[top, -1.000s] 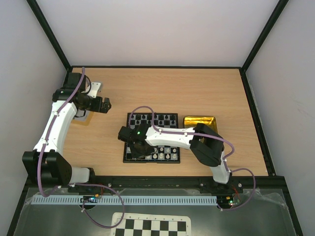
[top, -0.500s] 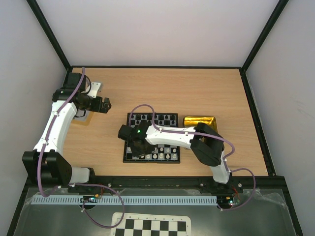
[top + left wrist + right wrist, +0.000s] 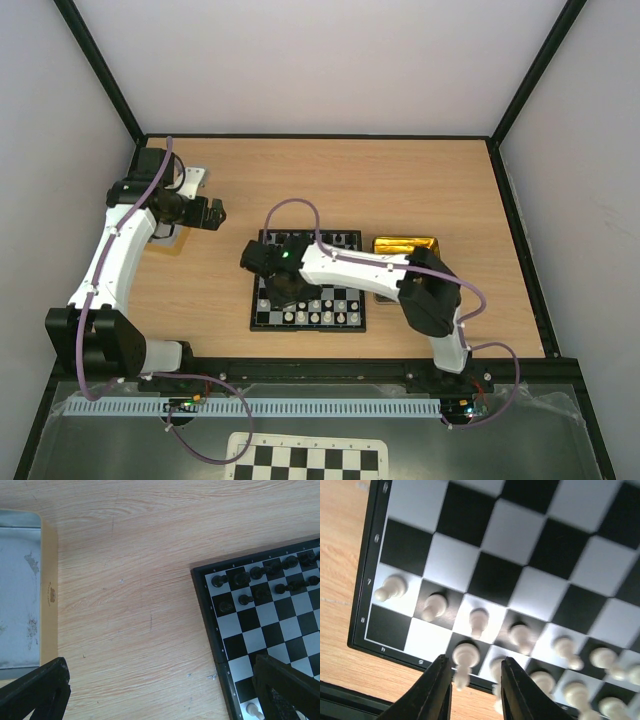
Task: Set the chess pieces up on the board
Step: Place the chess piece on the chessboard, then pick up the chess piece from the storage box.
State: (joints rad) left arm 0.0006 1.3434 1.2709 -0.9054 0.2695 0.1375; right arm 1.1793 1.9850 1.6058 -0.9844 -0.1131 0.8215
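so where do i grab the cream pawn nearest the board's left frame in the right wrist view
Probably the cream pawn by its round head, coming straight down: it stands upright, a neighbouring pawn crowds one side, and the board frame side is free.

cream chess pieces [image 3: 479, 622] upright along board [image 3: 492, 580] near edge

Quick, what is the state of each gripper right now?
Left gripper: open, holding nothing.
Right gripper: partly open, holding nothing.
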